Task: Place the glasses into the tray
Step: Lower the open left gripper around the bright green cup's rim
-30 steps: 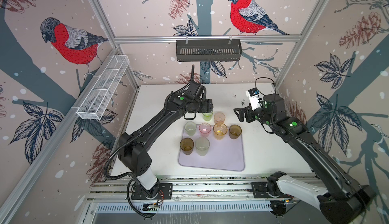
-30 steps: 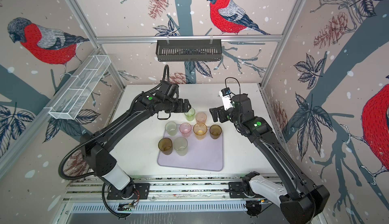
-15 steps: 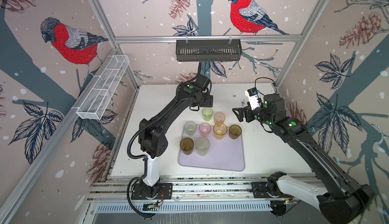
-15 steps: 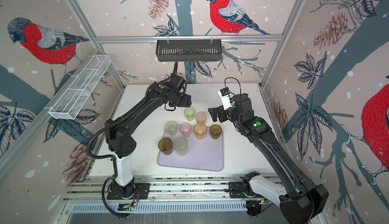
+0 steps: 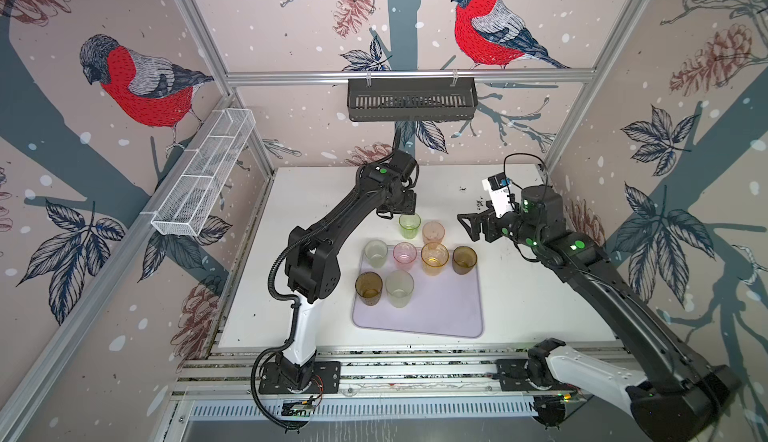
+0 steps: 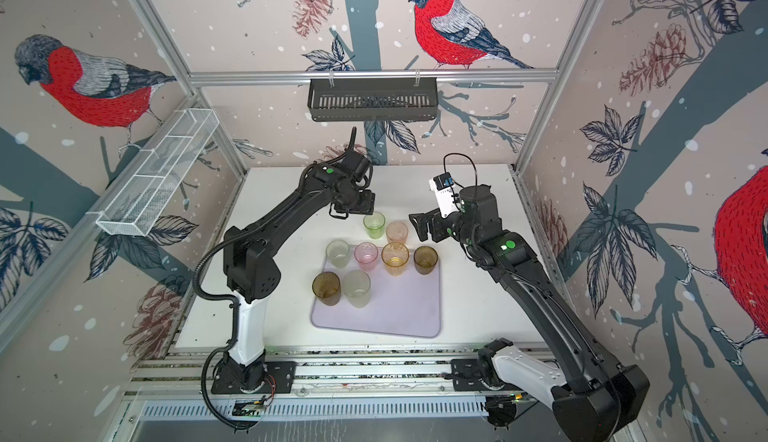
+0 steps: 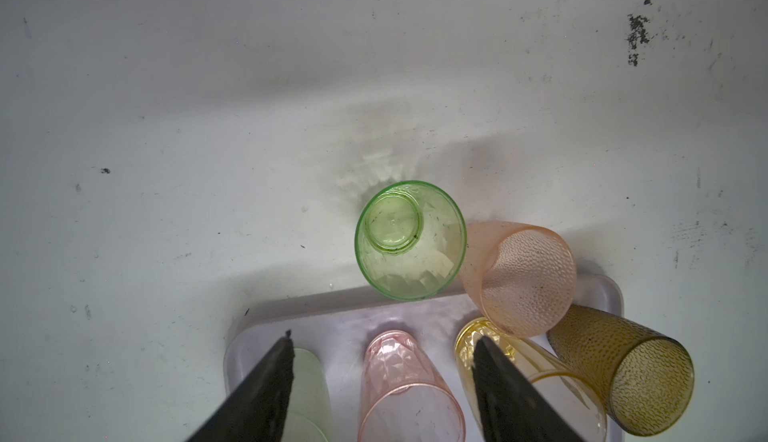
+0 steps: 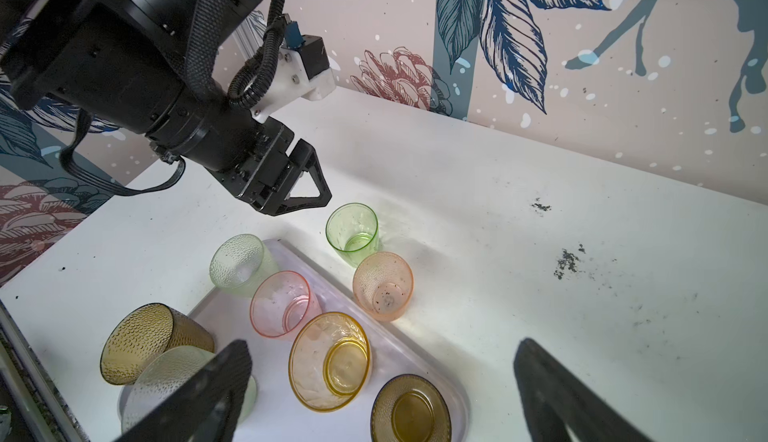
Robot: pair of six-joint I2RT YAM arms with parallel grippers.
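From above, in both top views, six glasses (image 5: pixel 399 288) sit in the lilac tray (image 5: pixel 440 315). The green glass (image 5: pixel 409 226) and peach glass (image 5: pixel 433 232) stand on the table (image 5: pixel 532 303) just past its far rim. Close by the green one hangs the left claw (image 5: pixel 397 211), and the right claw (image 5: pixel 469 228) is off to the side.

Left wrist view: its jaws are partly apart, gripping nothing, with the green glass beyond them.

Right wrist view: its jaws are spread wide and empty, tray and glasses in front.
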